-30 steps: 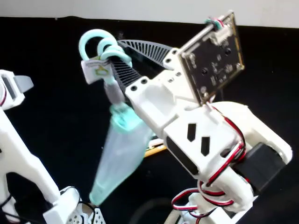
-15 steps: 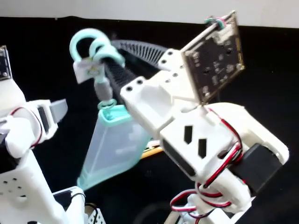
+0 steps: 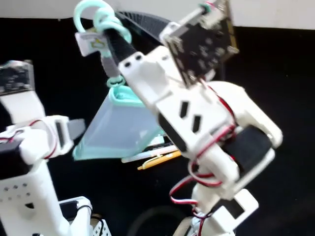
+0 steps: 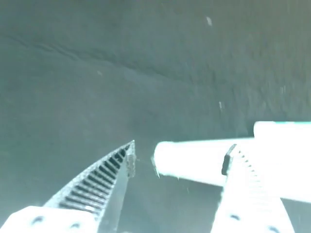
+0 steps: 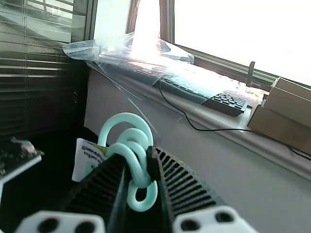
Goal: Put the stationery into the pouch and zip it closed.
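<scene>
Our right hand [image 5: 141,156] is clamped on the teal cord loops [image 5: 127,141] at the top of the pouch [image 3: 120,130]. A paper tag [image 5: 87,156] hangs just beside its fingers. We judge this grip is chosen because the loops are the one firm handle. Held by them, the translucent pouch hangs clear of the table [image 3: 288,83], above its far left part, with its wide end tipped down toward our left arm. We cannot tell whether the zip is open.

Just under the pouch's lower edge, a yellow pen [image 3: 158,159] and a white pen [image 3: 143,154] lie together on the table, apparently not yet inside.

Our left hand [image 4: 180,158] has its fingers spread, gripping nothing. The pouch's pale lower corner reaches into the gap between them. We take this as the hand being set to close on it, while the right hand keeps the pouch up.
</scene>
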Robot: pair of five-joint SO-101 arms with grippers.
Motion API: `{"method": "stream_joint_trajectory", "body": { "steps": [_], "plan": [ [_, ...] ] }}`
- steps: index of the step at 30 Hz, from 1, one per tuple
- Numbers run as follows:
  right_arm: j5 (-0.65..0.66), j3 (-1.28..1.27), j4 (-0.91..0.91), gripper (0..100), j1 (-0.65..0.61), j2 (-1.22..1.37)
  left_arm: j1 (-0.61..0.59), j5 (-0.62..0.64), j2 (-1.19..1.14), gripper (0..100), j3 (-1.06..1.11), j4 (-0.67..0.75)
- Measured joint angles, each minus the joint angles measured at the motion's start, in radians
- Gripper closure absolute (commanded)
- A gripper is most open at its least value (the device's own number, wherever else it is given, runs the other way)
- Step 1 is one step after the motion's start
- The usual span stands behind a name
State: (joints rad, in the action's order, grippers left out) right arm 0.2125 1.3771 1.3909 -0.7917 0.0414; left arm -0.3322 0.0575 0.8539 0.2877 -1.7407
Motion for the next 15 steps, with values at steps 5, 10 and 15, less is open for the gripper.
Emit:
{"method": "stream_joint_trajectory", "body": {
  "steps": [5,10,15],
  "plan": [
    [0.000,0.000,-0.057,99.2,0.000,0.061,0.075,0.003,0.000,69,0.135,0.149],
    [0.006,-0.002,-0.086,99.2,-0.002,0.114,0.153,0.003,-0.002,69,0.299,0.376],
    [0.060,-0.002,-0.144,99.2,-0.038,0.140,0.230,0.003,-0.002,69,0.419,0.445]
  ]
}}
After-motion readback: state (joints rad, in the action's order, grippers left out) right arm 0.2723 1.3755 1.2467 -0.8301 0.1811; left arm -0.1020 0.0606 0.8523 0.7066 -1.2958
